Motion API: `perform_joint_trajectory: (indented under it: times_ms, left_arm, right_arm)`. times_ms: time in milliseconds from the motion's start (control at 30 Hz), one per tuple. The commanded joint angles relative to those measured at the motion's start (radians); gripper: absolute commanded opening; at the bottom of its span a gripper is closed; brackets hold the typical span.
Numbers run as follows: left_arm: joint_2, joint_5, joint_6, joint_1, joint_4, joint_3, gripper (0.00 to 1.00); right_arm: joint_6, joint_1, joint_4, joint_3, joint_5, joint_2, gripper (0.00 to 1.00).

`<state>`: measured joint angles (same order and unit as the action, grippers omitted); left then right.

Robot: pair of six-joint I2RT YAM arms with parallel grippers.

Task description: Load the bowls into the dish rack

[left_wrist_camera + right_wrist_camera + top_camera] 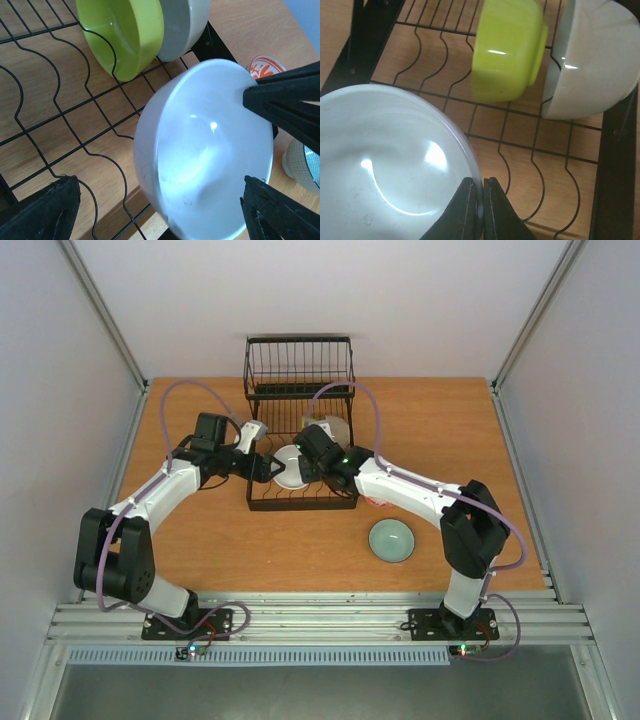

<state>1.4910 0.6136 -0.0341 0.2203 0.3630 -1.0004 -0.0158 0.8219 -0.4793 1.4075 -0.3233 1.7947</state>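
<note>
White-walled and bare, the enclosure frames an orange-brown wooden surface (200, 540) where the black wire dish rack (300, 506) stands. A yellow-green ceramic bowl (507, 50) and a cream ceramic bowl (595, 65) are already propped on edge among its prongs. The right end effector (481, 187) is pinched on the rim of the plain white ceramic bowl (210, 150), holding it tilted just above the rack floor. The left end effector (159, 182) is spread wide to either side of that bowl, and whether it touches is unclear. A pale teal bowl (391, 540) sits on the surface. To seat the white bowl well, the right arm should probably tip it more upright, settle its lower rim between prongs without knocking the yellow-green one, and release only once the wire bears its weight.
</note>
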Motion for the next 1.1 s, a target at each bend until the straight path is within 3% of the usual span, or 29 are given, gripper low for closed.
perform_joint_trajectory:
  times_ms: [0, 133, 200, 267, 367, 400, 700, 767, 900, 1067]
  left_arm:
    - [-0.023, 0.011, -0.015, 0.001, -0.01, -0.008, 0.88]
    - [-0.008, 0.009, -0.019, 0.002, -0.011, -0.009, 0.83]
    - [-0.003, 0.011, -0.022, 0.002, -0.011, -0.009, 0.74]
    - [0.001, 0.014, -0.025, 0.002, -0.011, -0.01, 0.55]
    - [0.007, 0.009, -0.027, 0.002, -0.007, -0.01, 0.1]
    - [0.007, 0.006, -0.028, 0.002, -0.006, -0.01, 0.02]
    - [0.01, 0.005, -0.035, 0.001, -0.011, -0.002, 0.0]
    - [0.005, 0.008, -0.038, 0.002, -0.019, 0.006, 0.0]
    - [0.008, 0.045, -0.039, -0.001, -0.031, 0.012, 0.0]
    - [0.026, 0.157, -0.034, -0.019, -0.064, 0.027, 0.0]
  right_arm:
    - [-0.026, 0.037, 0.02, 0.046, -0.033, -0.015, 0.01]
    - [-0.032, 0.067, 0.021, 0.057, -0.045, -0.023, 0.01]
    - [-0.035, 0.075, 0.021, 0.06, -0.046, -0.026, 0.01]
    - [-0.036, 0.08, 0.021, 0.065, -0.05, -0.026, 0.01]
    - [-0.036, 0.082, 0.018, 0.068, -0.055, -0.022, 0.01]
    - [-0.036, 0.082, 0.02, 0.068, -0.055, -0.021, 0.01]
    - [-0.049, 0.082, 0.03, 0.044, -0.063, -0.053, 0.04]
    - [-0.057, 0.077, 0.062, -0.001, -0.054, -0.098, 0.17]
    - [-0.043, 0.027, 0.143, -0.13, 0.053, -0.218, 0.51]
    - [0.007, -0.066, 0.214, -0.249, 0.264, -0.324, 0.64]
